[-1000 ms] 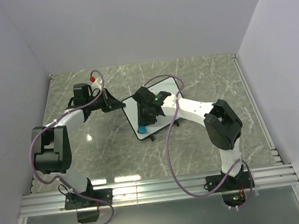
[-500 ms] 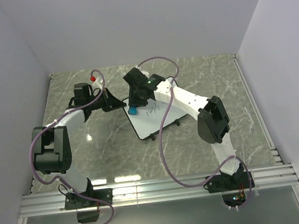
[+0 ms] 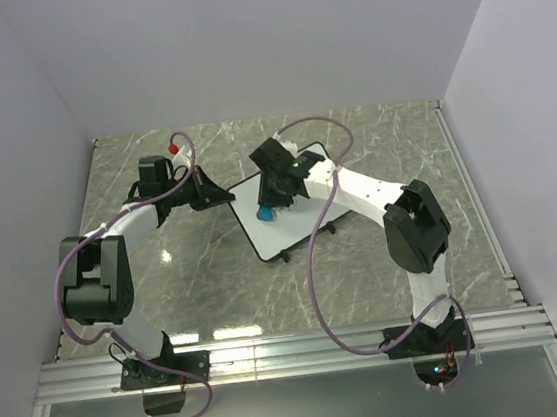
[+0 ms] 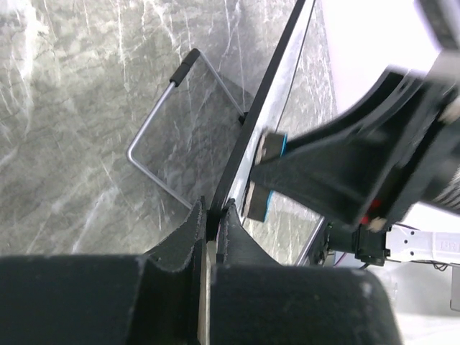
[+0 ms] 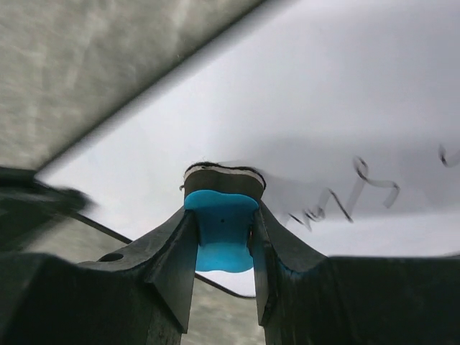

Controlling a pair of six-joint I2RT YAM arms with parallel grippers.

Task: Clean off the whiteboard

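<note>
The whiteboard (image 3: 270,240) lies tilted at the table's middle, propped on its wire stand. My left gripper (image 3: 225,196) is shut on the black frame at the board's left corner; in the left wrist view the fingertips (image 4: 231,214) pinch the frame edge (image 4: 277,75). My right gripper (image 3: 266,208) is shut on a small blue eraser (image 3: 262,213) and presses its felt against the board's left part. The right wrist view shows the eraser (image 5: 219,233) between the fingers on the white surface (image 5: 323,100), with dark handwriting (image 5: 352,194) just to its right.
The board's bent wire stand (image 4: 154,122) rests on the grey marble table (image 3: 185,269). A red piece of the left arm sits near the far left. White walls enclose the table on three sides. The right arm's purple cable (image 3: 315,265) loops over the board's near edge.
My right gripper swept the eraser from the board's near left corner up to its far left corner, then back a little toward the middle. The left gripper kept its hold and stayed still.
</note>
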